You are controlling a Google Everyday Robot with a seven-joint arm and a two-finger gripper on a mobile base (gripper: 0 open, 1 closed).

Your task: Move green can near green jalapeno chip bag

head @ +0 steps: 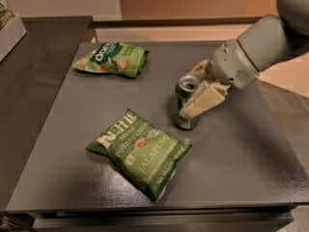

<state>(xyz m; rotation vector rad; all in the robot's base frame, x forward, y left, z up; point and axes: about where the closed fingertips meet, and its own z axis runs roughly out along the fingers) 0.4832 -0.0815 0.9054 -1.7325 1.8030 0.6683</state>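
The green can [184, 111] is upright near the middle of the dark table [251, 153], its silver top showing. My gripper [194, 87] comes in from the right and is open around the can, with one pale finger [203, 101] across its front and the other behind it. The green jalapeno chip bag [140, 152] lies flat in front and to the left of the can, a short gap away. The can's base touches the table.
A smaller, lighter green bag [112, 59] lies at the back left of the table. A second dark counter [34, 66] adjoins on the left, with a pale bin [10, 33] on it. The table's front edge is near the bottom.
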